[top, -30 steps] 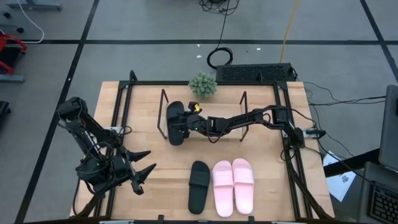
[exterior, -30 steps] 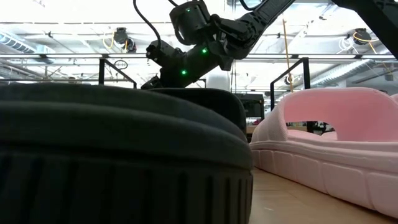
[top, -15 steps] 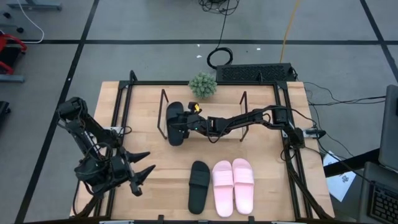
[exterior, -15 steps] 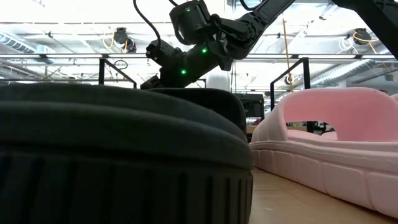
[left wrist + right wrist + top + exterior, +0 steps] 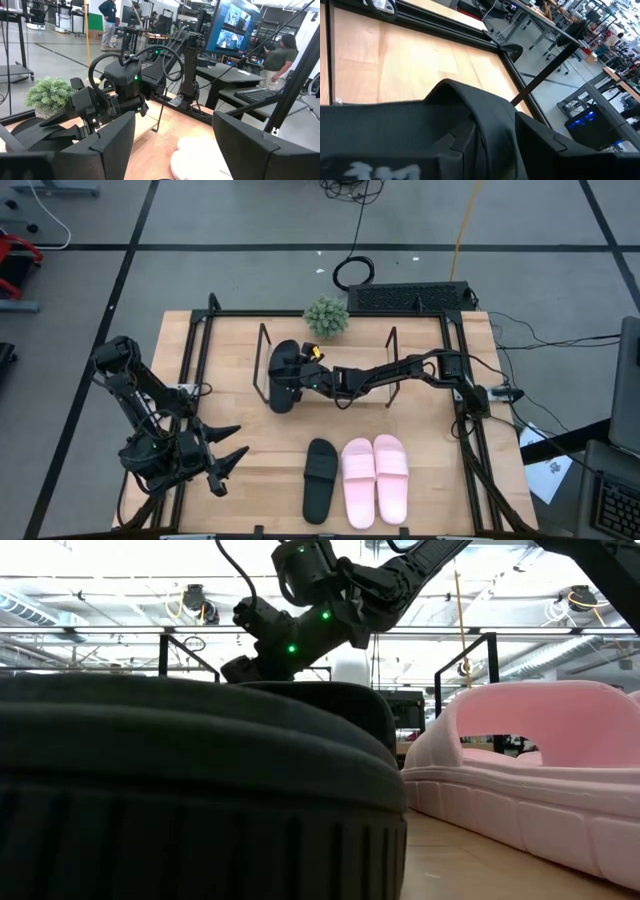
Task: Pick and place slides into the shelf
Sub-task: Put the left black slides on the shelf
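Observation:
My right gripper [image 5: 300,376] reaches from the table's right into the left end of the shelf [image 5: 391,365] and is part open about a black slide [image 5: 283,375], which lies lengthwise beside the shelf's left wire frame [image 5: 262,366]. The second black slide [image 5: 320,478] and the pink pair [image 5: 375,478] lie flat on their soles near the table's front edge. My left gripper [image 5: 232,452] waits open and empty at the table's front left. The low view is filled by the near black slide [image 5: 190,790] and a pink slide [image 5: 530,770]. My right gripper has the black slide between its two part-open fingers at its right long side, by the strap [image 5: 485,120]. The fingers [image 5: 555,150] come from the table's right, slanting down, and lie across the slide. I cannot tell whether the slide rests on the shelf board.
A small green plant [image 5: 326,316] stands just behind the shelf. A black frame [image 5: 200,340] runs along the table's edges. A keyboard [image 5: 410,297] lies off the table, to its right near the front. There is bare wood between the shelf and the slides in front. People stand in the room beyond [image 5: 107,15].
My right gripper has gone a little up and has opened part way about the black slide.

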Controlling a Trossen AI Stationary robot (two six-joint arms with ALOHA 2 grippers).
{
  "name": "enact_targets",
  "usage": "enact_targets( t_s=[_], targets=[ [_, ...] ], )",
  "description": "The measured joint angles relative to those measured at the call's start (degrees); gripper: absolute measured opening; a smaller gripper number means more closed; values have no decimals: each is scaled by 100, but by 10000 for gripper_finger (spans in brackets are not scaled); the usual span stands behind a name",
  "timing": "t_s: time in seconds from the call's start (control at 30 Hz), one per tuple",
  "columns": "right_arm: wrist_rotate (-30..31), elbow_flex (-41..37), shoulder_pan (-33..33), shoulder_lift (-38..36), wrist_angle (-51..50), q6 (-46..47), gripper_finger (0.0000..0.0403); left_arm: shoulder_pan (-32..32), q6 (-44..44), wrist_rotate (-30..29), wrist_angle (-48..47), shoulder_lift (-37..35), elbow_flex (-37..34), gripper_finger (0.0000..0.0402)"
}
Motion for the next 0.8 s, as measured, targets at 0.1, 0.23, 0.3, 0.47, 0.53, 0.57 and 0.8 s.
enact_targets(
  t_s=[0.1, 0.23, 0.3, 0.47, 0.53, 0.57, 0.8],
  targets=[
    [-4, 0, -8, 0, -2, 2, 120, 0, -2, -1, -23, 0, 0, 266],
    [-190, 0, -72, 0, 9, 135, 121, 0, -103, -2, -171, 2, 0, 266],
    [-368, 0, -123, 1, 40, 261, 121, 0, -256, -2, -330, 2, 0, 266],
    [-452, -2, -183, 2, 46, 307, 121, -15, -604, -1, -609, 2, 0, 266],
    [-457, -2, -186, 2, 95, 307, 121, -17, -610, 0, -612, 2, 0, 266],
    [-458, -2, -189, 2, 129, 306, 121, -22, -607, 0, -612, 2, 0, 266],
    [-466, -2, -229, 66, 221, 319, 121, -21, -626, 0, -612, 2, 0, 266]
  ],
)
